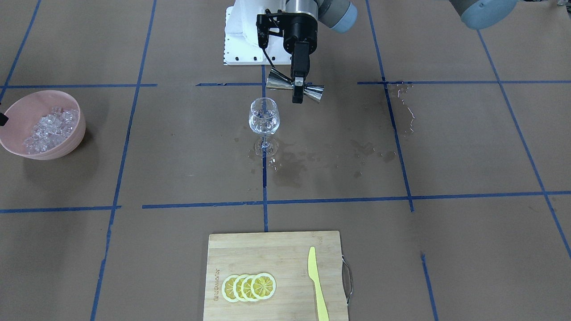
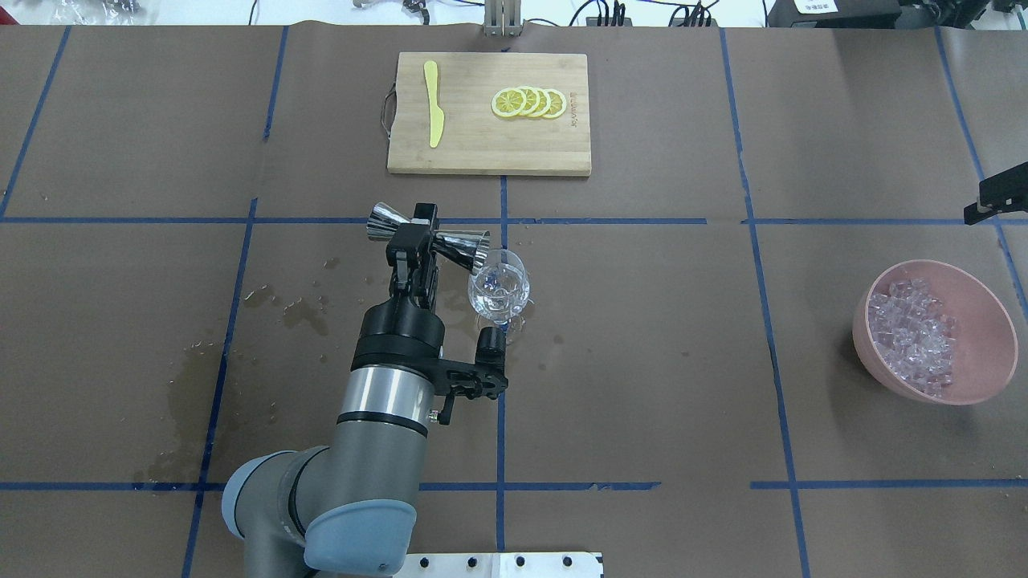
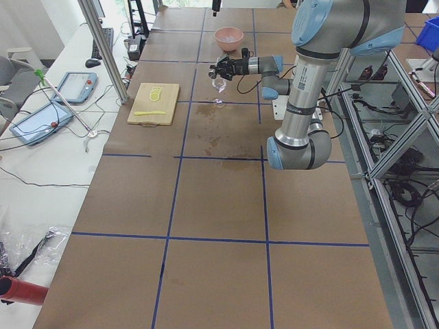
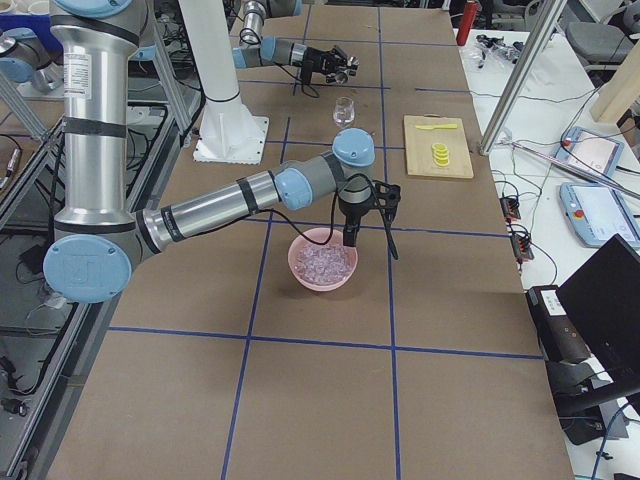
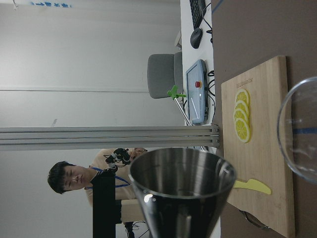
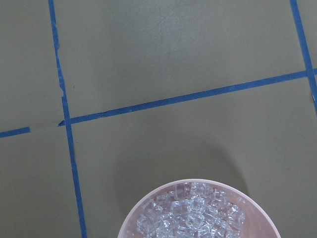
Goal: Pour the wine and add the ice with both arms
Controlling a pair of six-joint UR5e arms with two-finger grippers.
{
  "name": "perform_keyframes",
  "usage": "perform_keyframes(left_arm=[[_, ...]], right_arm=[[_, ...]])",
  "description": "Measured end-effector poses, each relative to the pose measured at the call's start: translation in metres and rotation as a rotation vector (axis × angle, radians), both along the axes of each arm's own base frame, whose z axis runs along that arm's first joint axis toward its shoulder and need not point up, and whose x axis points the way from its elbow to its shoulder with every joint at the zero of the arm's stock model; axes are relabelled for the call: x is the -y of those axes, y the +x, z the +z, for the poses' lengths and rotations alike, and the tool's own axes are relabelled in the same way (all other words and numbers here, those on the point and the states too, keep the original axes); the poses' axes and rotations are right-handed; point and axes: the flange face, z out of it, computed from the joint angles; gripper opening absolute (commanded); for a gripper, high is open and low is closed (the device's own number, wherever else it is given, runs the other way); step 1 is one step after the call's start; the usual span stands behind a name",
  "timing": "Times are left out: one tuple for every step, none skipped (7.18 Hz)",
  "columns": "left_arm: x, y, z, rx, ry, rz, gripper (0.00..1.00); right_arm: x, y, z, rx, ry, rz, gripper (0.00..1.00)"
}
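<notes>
My left gripper (image 1: 298, 91) (image 2: 414, 234) is shut on the waist of a steel jigger (image 1: 277, 80) (image 2: 463, 243) (image 5: 181, 191). The jigger lies level, one mouth beside the rim of a stemmed glass (image 1: 264, 117) (image 2: 499, 291). Clear wine sits in the glass's bowl. The ice (image 1: 49, 129) (image 2: 915, 337) (image 6: 193, 213) is heaped in a pink bowl (image 1: 67, 145) (image 2: 988, 353) (image 4: 300, 272). My right gripper (image 4: 347, 240) hangs well above that bowl. Its fingers do not show in the right wrist view, so I cannot tell whether it is open or shut.
A wooden cutting board (image 1: 276, 254) (image 2: 482, 144) holds several lemon slices (image 1: 249, 287) (image 2: 530, 103) and a yellow knife (image 1: 316, 285) (image 2: 434, 112). Wet patches (image 1: 290, 167) (image 2: 297, 309) darken the paper near the glass. A person (image 5: 69, 178) sits beyond the table.
</notes>
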Motion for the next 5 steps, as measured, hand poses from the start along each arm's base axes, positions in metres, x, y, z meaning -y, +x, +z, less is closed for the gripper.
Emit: perform_keyframes(left_arm=[[-0.001, -0.006, -0.002, -0.075, 0.009, 0.001, 0.00], [-0.003, -0.015, -0.003, -0.187, 0.021, 0.002, 0.00], [-0.004, -0.021, 0.000, -0.302, 0.022, 0.001, 0.00], [-0.004, -0.020, 0.006, -0.423, 0.006, 0.002, 0.00], [-0.003, -0.017, 0.010, -0.551, -0.017, 0.005, 0.00]], right_arm=[[0.000, 0.000, 0.000, -0.001, 0.001, 0.000, 1.00], [0.000, 0.000, 0.000, -0.003, 0.002, 0.000, 1.00], [0.000, 0.000, 0.000, -0.005, 0.004, 0.001, 1.00], [0.000, 0.001, 0.000, -0.006, 0.007, 0.002, 1.00], [0.001, 0.001, 0.000, -0.012, 0.011, 0.003, 1.00]])
